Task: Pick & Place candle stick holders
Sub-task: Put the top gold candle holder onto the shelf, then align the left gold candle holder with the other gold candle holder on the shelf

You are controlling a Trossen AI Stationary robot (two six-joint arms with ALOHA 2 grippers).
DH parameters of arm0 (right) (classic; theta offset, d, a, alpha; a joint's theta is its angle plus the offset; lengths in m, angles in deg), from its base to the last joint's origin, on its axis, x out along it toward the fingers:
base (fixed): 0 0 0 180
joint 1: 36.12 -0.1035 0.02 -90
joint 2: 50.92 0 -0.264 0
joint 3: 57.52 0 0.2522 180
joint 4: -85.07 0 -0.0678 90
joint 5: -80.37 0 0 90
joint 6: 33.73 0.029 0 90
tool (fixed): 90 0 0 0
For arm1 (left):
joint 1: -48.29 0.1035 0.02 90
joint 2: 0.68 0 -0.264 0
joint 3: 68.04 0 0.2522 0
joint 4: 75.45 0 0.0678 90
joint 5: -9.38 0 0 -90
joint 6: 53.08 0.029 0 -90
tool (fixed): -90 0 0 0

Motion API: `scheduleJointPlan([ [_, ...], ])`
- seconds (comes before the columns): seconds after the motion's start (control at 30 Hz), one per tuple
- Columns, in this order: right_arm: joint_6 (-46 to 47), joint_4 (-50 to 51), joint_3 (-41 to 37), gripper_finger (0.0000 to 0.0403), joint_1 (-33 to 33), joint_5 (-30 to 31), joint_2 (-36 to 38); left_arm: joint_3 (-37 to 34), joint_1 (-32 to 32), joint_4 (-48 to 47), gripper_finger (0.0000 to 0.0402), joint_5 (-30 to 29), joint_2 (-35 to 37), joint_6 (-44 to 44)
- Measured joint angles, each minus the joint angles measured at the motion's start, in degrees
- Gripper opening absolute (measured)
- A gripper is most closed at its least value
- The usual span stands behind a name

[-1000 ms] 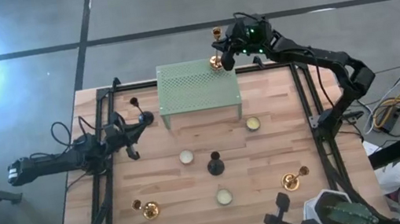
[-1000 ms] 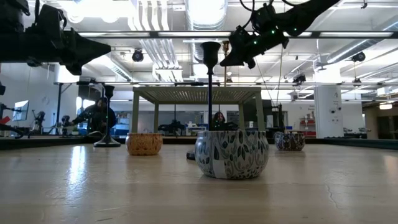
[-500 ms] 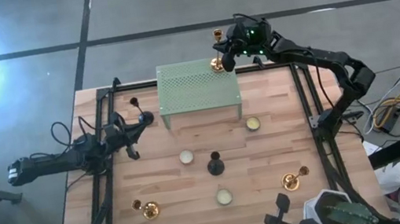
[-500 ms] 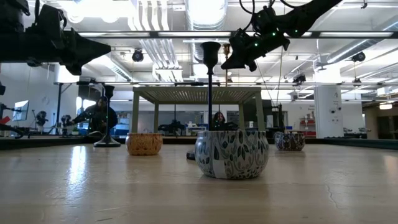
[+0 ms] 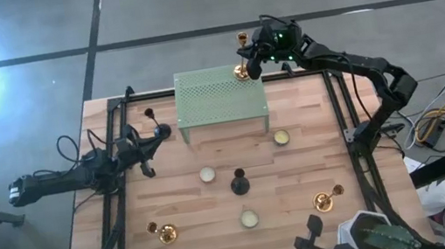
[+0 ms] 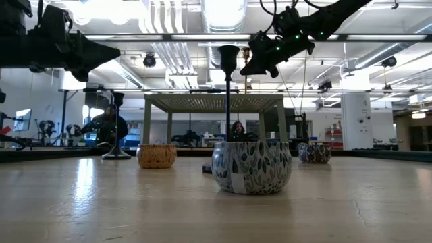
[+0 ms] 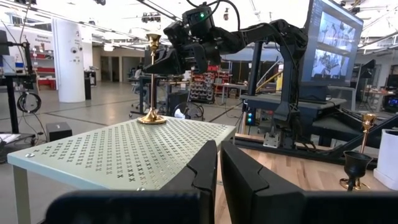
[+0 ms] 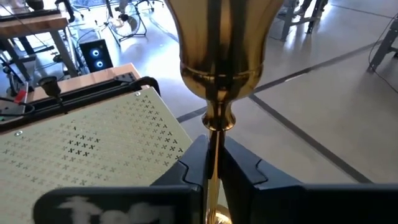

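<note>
High view, tabletop (image 5: 301,175): pale wood planks in a black frame.
Green perforated stand (image 5: 220,98): at the middle of the tabletop's far edge, on its legs.
Gold candle stick holder, first (image 5: 240,70): upright on the stand's far right corner, round base flat on the perforated top; the left wrist view (image 7: 152,81) shows the base seated there.
Right tool (image 5: 250,60): raised over that corner, straddling the first gold holder's stem below the cup (image 8: 217,62). Whether it pinches the stem or stands just clear of it cannot be told.
Left tool (image 5: 160,132): near the tabletop's left edge, beside the stand's left end, pressed together on nothing and aimed across the stand top (image 7: 219,146).
Black candle stick holder, first (image 5: 149,114): upright near the left edge, just beyond the left tool.
Black candle stick holder, second (image 5: 239,182): upright mid-tabletop, apart from the stand.
Gold candle stick holder, second (image 5: 164,232): near the near left corner.
Gold candle stick holder, third (image 5: 325,200): near the near right corner.
Candle tins, three: one (image 5: 207,174) just left of the second black holder, one (image 5: 281,138) off the stand's right leg, one (image 5: 249,218) toward the near edge.
Low view: leaf-patterned tin (image 6: 251,167) in front, a black holder's stem (image 6: 228,67) rising behind it.
</note>
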State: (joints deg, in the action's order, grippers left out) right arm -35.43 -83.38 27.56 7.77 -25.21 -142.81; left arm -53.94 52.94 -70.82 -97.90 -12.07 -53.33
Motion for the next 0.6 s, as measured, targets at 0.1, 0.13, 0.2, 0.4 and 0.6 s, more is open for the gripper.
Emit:
scheduleJointPlan([
  [0.1,-0.1,0.0,0.4,0.0067,0.0,0.0,0.0,0.0,0.0,0.0,0.0025,0.0,0.0,0.0],
  [0.13,-0.1,-0.1,0.4,0.0078,0.0,0.0,0.0,0.0,0.0,0.0,0.0025,0.0,0.0,0.0],
  [0.2,-0.2,-0.1,0.5,0.0099,0.0,0.0,0.0,0.0,0.0,0.0,0.0025,0.0,0.0,0.0],
  [0.4,-0.4,0.4,0.5,0.0164,0.0,0.1,0.0,0.0,0.0,0.0,0.0025,0.0,0.0,0.0],
  [0.6,-0.4,0.4,0.5,0.0217,0.0,0.1,0.0,0.0,0.0,0.0,0.0025,0.0,0.0,0.0],
])
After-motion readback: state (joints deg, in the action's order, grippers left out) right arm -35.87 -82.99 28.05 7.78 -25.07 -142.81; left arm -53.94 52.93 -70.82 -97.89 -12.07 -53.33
